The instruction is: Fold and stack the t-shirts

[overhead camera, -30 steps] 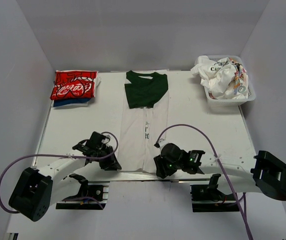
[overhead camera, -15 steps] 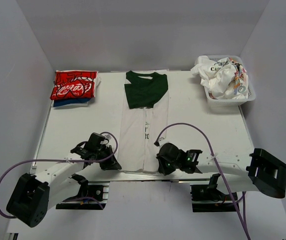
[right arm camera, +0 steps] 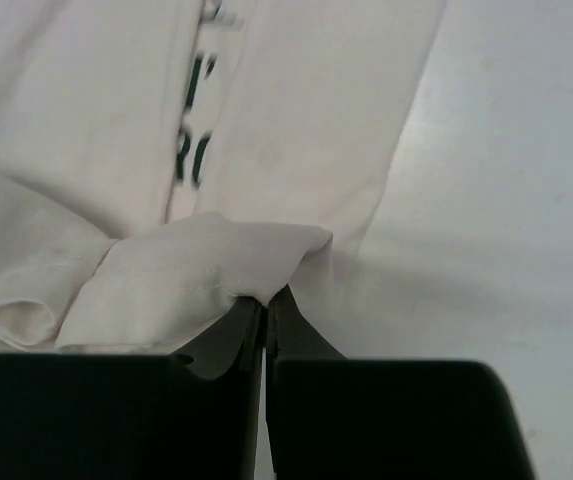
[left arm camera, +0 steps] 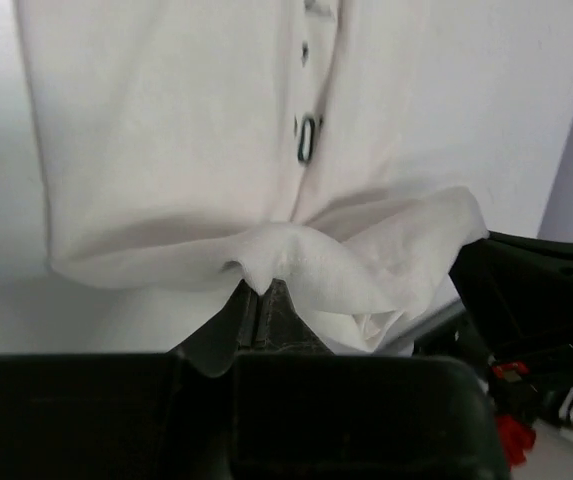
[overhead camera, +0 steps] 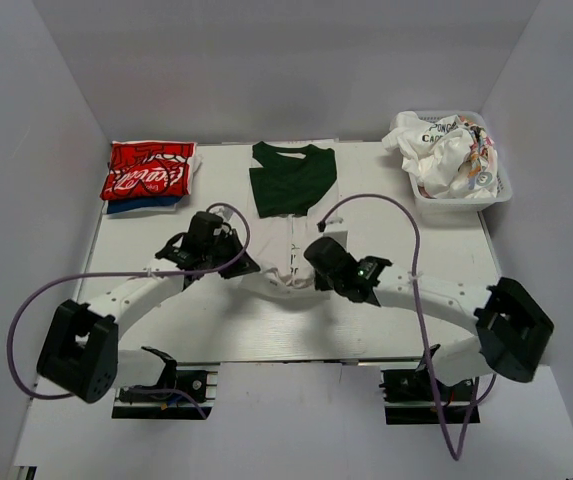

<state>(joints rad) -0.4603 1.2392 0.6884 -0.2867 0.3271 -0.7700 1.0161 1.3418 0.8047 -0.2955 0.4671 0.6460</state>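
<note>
Off-white tee [overhead camera: 288, 240] (1, in 2 claws [left arm camera: 262, 305] [right arm camera: 266, 310])

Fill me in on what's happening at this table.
Both arms are mid-fold on the off-white t-shirt. The left gripper and right gripper are each shut on a corner of its near hem, holding it raised over the shirt's middle. Its dark green collar and sleeves lie at the far end. A folded red Coca-Cola t-shirt sits far left, and the white basket far right holds crumpled shirts.

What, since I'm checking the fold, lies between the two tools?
Top view: the off-white shirt, its hem pinched by left tool and right tool.
</note>
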